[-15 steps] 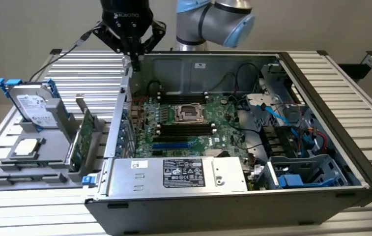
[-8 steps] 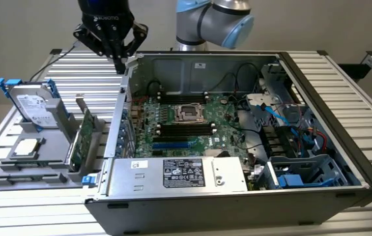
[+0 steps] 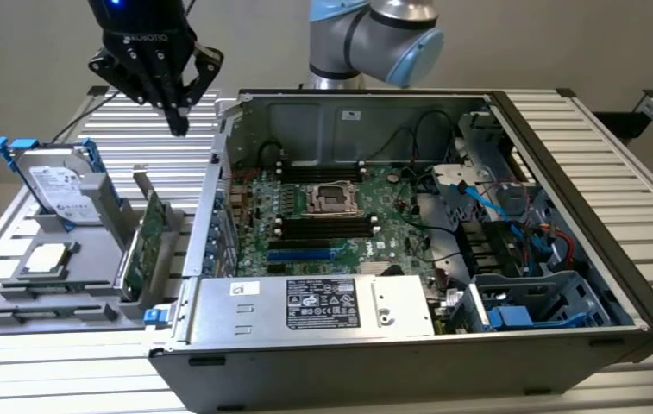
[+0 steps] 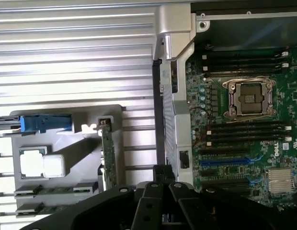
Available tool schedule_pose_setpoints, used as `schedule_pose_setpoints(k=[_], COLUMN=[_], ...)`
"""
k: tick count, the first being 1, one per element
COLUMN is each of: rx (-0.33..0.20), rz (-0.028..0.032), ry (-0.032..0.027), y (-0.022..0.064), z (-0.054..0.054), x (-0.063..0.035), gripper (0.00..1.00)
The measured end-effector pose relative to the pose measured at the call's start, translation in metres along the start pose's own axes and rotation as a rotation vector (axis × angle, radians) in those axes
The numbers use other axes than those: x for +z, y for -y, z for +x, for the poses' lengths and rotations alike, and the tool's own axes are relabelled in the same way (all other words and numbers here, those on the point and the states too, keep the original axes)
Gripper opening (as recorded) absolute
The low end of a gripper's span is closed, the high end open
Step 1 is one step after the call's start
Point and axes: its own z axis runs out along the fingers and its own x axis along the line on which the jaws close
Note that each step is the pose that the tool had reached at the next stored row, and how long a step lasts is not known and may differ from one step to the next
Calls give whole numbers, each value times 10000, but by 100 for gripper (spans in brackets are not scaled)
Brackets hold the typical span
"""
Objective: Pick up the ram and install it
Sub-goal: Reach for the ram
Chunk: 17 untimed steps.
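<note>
Two narrow green ram (image 4: 52, 190) sticks lie in the slots at one end of the grey holder tray (image 3: 91, 226), beside the open computer case. My gripper (image 3: 177, 125) hangs high over the table behind the tray, at the exterior view's left of the case. Its fingers are shut together with nothing between them. In the wrist view the black fingers (image 4: 155, 191) meet at the gripper's tip (image 4: 163, 171), over the case's side wall. The motherboard (image 3: 326, 216) lies inside the case, with long black slots (image 4: 246, 134) on both sides of the processor socket (image 4: 249, 98).
The tray also holds a hard drive (image 3: 59, 185) in a blue bracket, a processor chip (image 3: 50, 259) and a wider green expansion card (image 3: 147, 241) standing upright. A power supply (image 3: 315, 306), cables and a drive cage (image 3: 539, 302) fill the case's near and right parts.
</note>
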Motion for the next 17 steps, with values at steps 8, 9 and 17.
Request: schedule_pose_setpoints(k=[8, 9, 17], rx=[1, 0, 2], rz=[1, 0, 2], ry=[-3, -5, -29], y=[101, 113, 221], z=[332, 367, 636], x=[33, 38, 87], gripper=[11, 11, 11])
